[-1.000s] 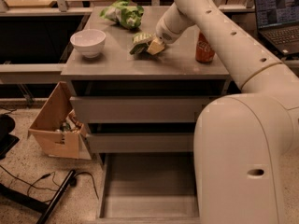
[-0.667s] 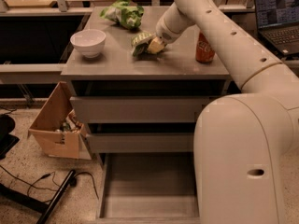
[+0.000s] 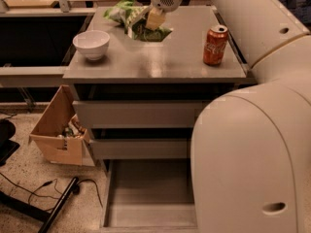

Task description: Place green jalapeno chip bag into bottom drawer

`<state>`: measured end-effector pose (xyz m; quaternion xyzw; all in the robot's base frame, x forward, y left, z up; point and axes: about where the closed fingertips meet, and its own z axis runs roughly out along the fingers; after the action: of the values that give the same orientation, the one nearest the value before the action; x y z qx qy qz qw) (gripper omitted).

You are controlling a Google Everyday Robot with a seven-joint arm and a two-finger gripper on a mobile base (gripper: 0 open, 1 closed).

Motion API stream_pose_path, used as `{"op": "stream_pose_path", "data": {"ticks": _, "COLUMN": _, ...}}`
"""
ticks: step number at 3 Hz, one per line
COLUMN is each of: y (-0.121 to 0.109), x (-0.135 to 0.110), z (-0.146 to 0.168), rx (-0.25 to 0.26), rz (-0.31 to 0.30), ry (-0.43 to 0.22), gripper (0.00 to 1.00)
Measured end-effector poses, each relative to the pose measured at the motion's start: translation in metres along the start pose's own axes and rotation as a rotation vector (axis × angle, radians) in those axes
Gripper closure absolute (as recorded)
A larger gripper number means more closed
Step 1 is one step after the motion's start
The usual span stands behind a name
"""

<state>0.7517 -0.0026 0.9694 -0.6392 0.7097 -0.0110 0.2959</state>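
Note:
The green jalapeno chip bag [image 3: 149, 32], small and dark green, hangs in my gripper [image 3: 153, 20] just above the back middle of the grey cabinet top [image 3: 155, 64]. The gripper's fingers are closed on the bag's upper edge. My arm reaches in from the upper right. The bottom drawer [image 3: 146, 191] is pulled out at floor level below the cabinet, with its flat grey floor bare. My large white arm body covers its right side.
A larger, paler green-and-white bag [image 3: 118, 11] lies at the back left, behind the held bag. A white bowl [image 3: 91, 43] stands at the left, a red soda can [image 3: 215, 45] at the right. Two upper drawers [image 3: 131, 113] stand slightly open. A cardboard box [image 3: 58, 130] sits on the floor at the left.
The gripper has risen and moved slightly back with the dark-green bag, which was low on the cabinet top before and now hangs above it.

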Motion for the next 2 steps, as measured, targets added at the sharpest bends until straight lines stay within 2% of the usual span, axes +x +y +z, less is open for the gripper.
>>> {"op": "stream_pose_path", "data": {"ticks": 1, "y": 0.019, "x": -0.020, "z": -0.074, "rx": 0.016, "rz": -0.014, "ry": -0.005, "gripper": 1.00}}
{"op": "stream_pose_path", "data": {"ticks": 2, "y": 0.039, "x": -0.020, "z": -0.150, "rx": 0.080, "rz": 0.047, "ry": -0.029, "gripper": 1.00}}
